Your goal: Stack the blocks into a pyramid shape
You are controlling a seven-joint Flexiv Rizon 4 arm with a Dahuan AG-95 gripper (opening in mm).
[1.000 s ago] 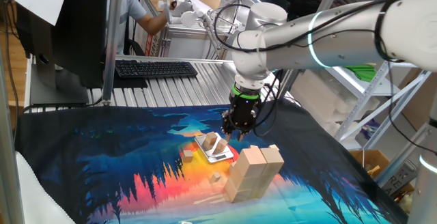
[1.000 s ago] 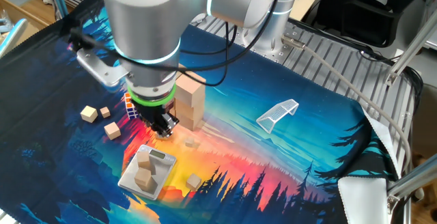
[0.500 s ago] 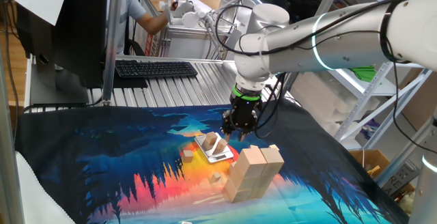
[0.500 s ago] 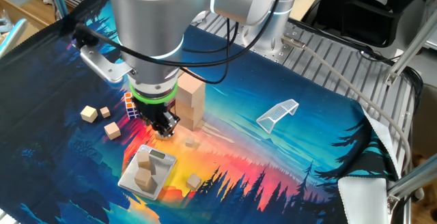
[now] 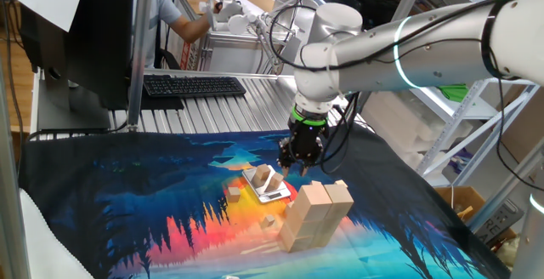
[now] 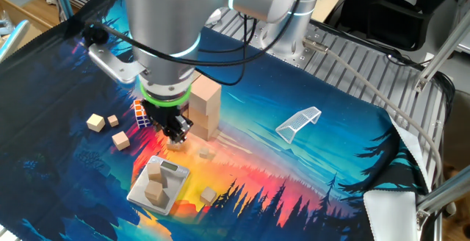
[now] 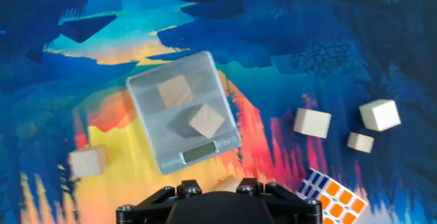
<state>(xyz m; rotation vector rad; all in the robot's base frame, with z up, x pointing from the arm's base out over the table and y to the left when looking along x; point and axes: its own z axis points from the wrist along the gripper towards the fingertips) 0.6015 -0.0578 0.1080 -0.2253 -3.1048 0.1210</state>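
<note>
Blocks (image 7: 205, 121) sit two together on the grey scale (image 7: 147, 98) just ahead of our fingers, and bigger bricks (image 5: 316, 214) stand stacked beside them. We see the arm bent down, wrist vertical, gripper (image 6: 175, 132) hovering above the cloth (image 6: 308, 160). We can tell the fingers are parted and not holding anything.

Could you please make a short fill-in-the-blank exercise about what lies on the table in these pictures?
1. On the flat silver scale rest ____ wooden blocks.
2. The colourful puzzle cube lies on the printed ____.
3. The gripper hangs above the cloth and holds ____.
4. The tall stack of blocks stands ____ the scale, not on it.

Missing words: two; cloth; nothing; beside
</note>
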